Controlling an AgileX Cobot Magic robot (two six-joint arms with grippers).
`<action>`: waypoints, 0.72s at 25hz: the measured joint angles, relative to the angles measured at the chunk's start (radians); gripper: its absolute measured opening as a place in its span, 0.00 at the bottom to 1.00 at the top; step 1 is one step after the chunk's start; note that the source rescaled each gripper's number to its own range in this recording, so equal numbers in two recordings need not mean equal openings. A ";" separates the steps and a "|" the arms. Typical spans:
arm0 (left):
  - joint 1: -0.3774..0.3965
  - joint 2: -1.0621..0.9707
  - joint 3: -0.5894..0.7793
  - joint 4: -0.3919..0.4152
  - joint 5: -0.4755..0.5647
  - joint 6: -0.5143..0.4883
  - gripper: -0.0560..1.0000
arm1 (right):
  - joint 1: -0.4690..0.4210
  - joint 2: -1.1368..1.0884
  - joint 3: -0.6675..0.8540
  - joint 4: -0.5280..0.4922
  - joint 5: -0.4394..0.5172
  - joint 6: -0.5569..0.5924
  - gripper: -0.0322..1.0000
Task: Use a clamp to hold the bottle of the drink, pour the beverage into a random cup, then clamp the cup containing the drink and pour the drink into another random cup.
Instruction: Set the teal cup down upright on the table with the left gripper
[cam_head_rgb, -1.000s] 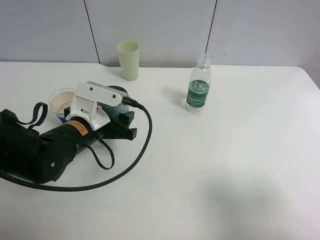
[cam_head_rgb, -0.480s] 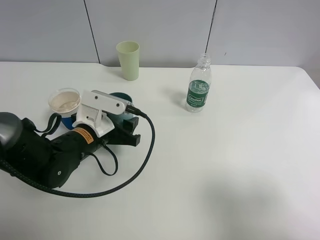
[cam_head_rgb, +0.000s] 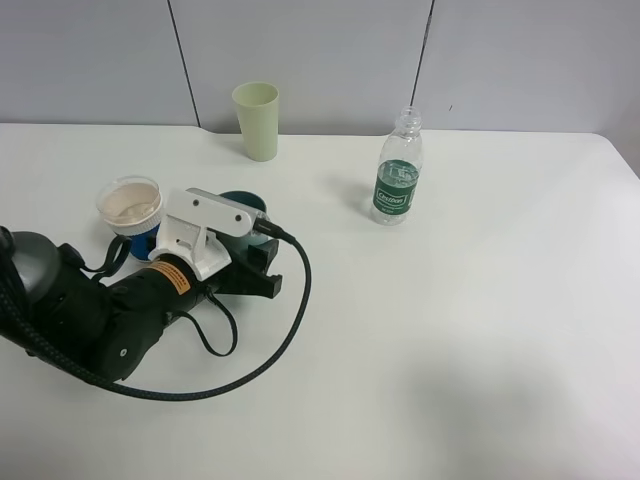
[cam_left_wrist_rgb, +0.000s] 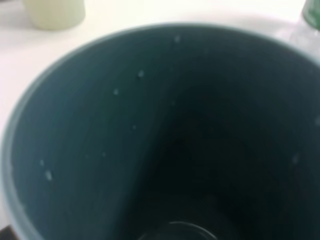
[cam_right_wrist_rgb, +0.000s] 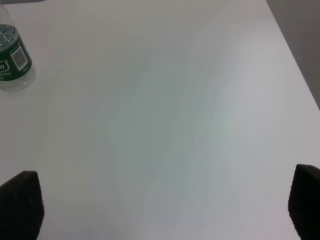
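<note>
I find the teal-green tumbler (cam_head_rgb: 243, 206) at about 9 o'clock on the white table (cam_head_rgb: 450, 330), largely hidden behind the left clamp (cam_head_rgb: 262, 262) and its white mount. In the left wrist view the tumbler (cam_left_wrist_rgb: 160, 135) fills nearly the whole picture: smooth dull plastic, round, dark inside, with small droplets scattered on the inner wall. The left clamp is closed on this tumbler; I see its black jaws at the cup's near side, though the contact itself is masked by the mount.

Just beside the tumbler at its 9 o'clock stands the blue-sleeved paper cup (cam_head_rgb: 130, 207), short, with a wide white rim and a pale interior; the black arm (cam_head_rgb: 90, 315) lies across the table at its 6 o'clock. A braided black cable (cam_head_rgb: 285, 320) loops from the mount round toward the arm.

At 12 o'clock from the tumbler, near the back wall, stands the pale yellow-green tumbler (cam_head_rgb: 257, 120), upright, plain and taller. Well apart at 3 o'clock stands the water bottle (cam_head_rgb: 398, 170), clear ribbed plastic, uncapped, with a dark green label in white lettering; it also shows in the right wrist view (cam_right_wrist_rgb: 12, 57).

The right clamp (cam_right_wrist_rgb: 160, 207) hangs over bare table, spread wide and holding nothing; only its two dark fingertips (cam_right_wrist_rgb: 20, 205) show at the picture's edges.
</note>
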 joint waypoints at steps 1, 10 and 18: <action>0.000 0.009 0.000 0.002 0.000 0.000 0.07 | 0.000 0.000 0.000 0.000 0.000 0.000 1.00; 0.000 0.018 0.000 0.009 -0.002 0.000 0.07 | 0.000 0.000 0.000 0.000 0.000 0.000 1.00; 0.000 0.053 0.000 0.009 -0.019 0.000 0.07 | 0.000 0.000 0.000 0.000 0.000 0.000 1.00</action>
